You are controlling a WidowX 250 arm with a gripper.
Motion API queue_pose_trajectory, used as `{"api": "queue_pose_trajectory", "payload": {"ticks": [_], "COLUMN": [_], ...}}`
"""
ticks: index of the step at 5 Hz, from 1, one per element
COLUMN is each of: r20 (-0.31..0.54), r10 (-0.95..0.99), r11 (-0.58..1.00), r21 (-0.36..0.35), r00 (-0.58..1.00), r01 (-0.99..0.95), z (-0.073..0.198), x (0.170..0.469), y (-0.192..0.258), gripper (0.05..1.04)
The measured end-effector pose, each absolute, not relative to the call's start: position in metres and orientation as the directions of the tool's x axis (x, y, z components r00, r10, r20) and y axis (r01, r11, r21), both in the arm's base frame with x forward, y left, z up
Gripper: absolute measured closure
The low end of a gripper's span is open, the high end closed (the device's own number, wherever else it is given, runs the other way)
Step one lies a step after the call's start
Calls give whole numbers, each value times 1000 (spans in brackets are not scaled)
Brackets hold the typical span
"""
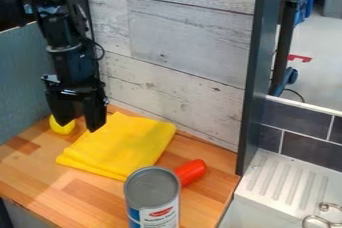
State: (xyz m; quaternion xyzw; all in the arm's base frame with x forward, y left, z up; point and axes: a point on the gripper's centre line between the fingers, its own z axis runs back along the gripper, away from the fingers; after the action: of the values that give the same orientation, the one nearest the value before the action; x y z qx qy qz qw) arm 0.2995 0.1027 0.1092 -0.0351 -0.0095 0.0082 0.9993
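Claw (79, 121) is spread with nothing pinched, hanging by the back-left part of a yellow cloth (127, 144) on the worktop (40, 182). Imo dipping too low could rumple it, or knock the yellow roundish thing (63, 127) right by the claw, since that's so close. Cloth's bright, soft-looking, folded in layers, lying mostly flat.

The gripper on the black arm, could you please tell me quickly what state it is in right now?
Gripper: open, its fingers apart and nothing held between them, near the folded yellow cloth.
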Motion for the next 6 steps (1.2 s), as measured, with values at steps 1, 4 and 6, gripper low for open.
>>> {"api": "queue_pose_trajectory", "payload": {"ticks": [1, 4, 6], "r20": [-12, -73, -108], "r10": [17, -273, -390], "r11": [997, 962, 921], "r21": [-81, -6, -58], "r00": [1000, 959, 914], "r01": [-18, 273, 386], "z": [100, 105, 76], "x": [298, 349, 357], "y": [102, 37, 14], "gripper": [75, 75, 75]}}
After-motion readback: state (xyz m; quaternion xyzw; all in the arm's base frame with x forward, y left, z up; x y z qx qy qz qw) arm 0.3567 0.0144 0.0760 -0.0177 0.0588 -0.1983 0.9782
